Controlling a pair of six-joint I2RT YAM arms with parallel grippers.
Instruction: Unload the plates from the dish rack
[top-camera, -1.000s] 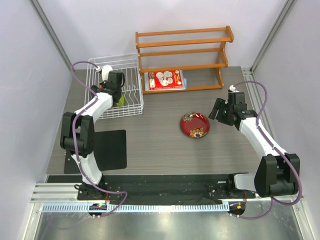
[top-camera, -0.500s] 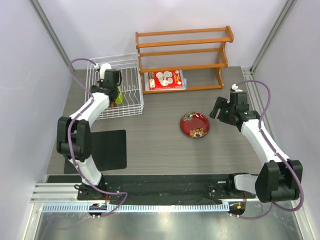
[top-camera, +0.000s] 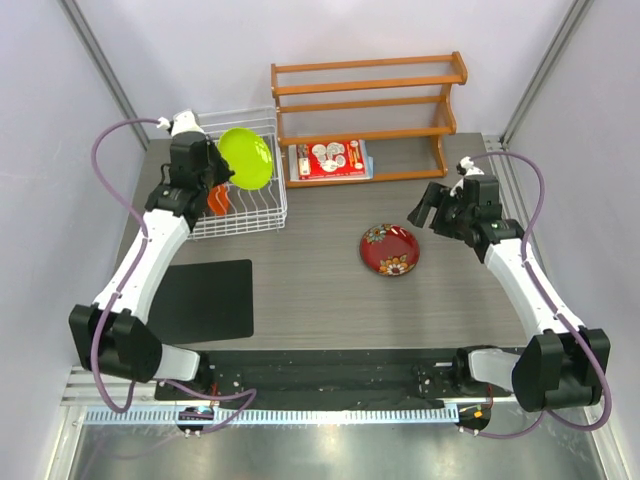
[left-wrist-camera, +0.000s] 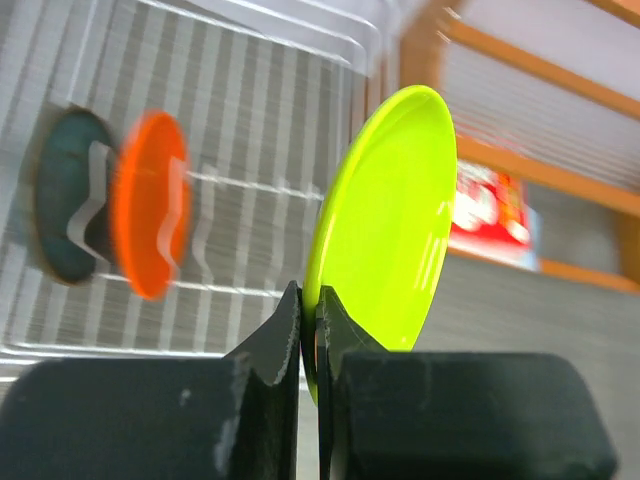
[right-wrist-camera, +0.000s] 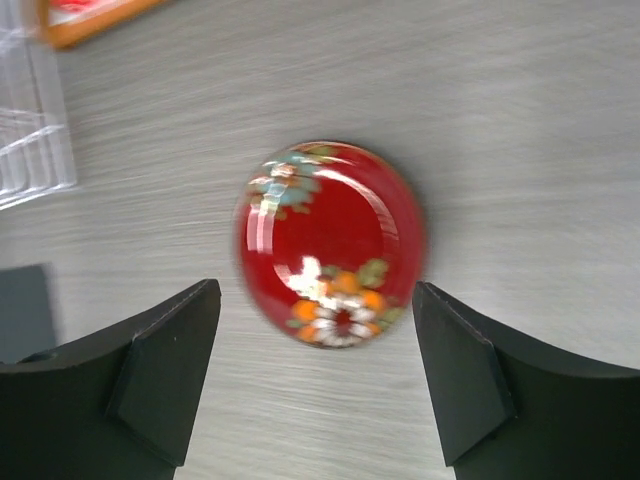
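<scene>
The left gripper (top-camera: 214, 180) is clenched on the lower rim of the lime green plate (top-camera: 246, 158), holding it on edge above the dish rack (top-camera: 240, 228) at the table's 10 o'clock corner. In the left wrist view the jaws pinch the plate's rim tight. The orange plate (left-wrist-camera: 150, 215) and the dark teal plate (left-wrist-camera: 65, 195) stand in the rack below.

The dark red floral plate (top-camera: 390, 249) already lies flat on the table, at 4 o'clock from the rack. The right gripper (top-camera: 430, 210) hangs at its 2 o'clock with jaws spread wide and nothing between them.

The second plate's removal appears to be under way. The next move likely calls for carrying the lime plate toward 4 o'clock, clear of the rack's raised side. It would then be tipped flat and set down on bare table near the red one.

Half a second earlier the left gripper was low inside the rack with the lime plate barely showing. It now holds the plate fully lifted out. The red plate has not moved.
</scene>
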